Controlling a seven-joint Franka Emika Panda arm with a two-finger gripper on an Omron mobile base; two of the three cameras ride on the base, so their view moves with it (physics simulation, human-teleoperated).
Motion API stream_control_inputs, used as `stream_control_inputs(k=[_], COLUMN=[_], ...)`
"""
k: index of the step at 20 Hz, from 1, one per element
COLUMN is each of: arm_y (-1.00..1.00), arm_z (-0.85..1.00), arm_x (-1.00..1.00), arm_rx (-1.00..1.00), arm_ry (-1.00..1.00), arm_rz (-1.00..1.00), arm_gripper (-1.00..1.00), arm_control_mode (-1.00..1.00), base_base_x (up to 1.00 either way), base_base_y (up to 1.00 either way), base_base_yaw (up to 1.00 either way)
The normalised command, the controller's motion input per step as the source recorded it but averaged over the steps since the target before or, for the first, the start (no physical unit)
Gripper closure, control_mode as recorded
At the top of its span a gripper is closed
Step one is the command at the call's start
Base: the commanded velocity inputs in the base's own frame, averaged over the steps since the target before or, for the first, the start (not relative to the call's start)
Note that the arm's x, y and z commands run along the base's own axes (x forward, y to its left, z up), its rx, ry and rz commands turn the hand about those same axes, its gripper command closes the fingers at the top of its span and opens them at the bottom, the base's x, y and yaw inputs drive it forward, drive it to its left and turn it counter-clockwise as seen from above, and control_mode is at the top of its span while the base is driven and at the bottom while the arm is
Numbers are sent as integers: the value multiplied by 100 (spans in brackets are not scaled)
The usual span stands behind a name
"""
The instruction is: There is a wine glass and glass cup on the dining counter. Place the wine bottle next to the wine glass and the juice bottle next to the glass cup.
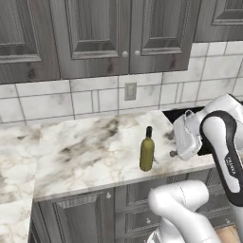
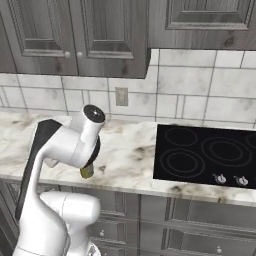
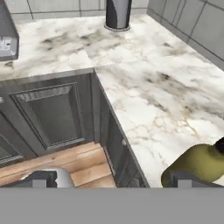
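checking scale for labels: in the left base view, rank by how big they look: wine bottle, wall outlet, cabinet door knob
1. wine bottle, clearly largest
2. wall outlet
3. cabinet door knob, smallest

The bottle stands nearer the camera, which adds to its apparent size.

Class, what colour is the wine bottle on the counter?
Olive green with a dark top; the wine bottle shows best in the left base view.
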Motion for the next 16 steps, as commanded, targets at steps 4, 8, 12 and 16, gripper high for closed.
stream_control_inputs(k=[4, 8, 12, 16], arm_y=[-51, -44, -20, -5], arm_z=[-9, -14, -15, -14], arm_x=[-5, 7, 30, 50], arm_rx=[28, 29, 18, 12], arm_ry=[-24, -11, -9, -1], arm_rz=[37, 34, 21, 10], arm_gripper=[-100, -100, -100, -100], arm_control_mode=[-100, -100, -100, -100], base_base_x=[0, 0, 0, 0], base_base_y=[0, 0, 0, 0], base_base_yaw=[0, 0, 0, 0])
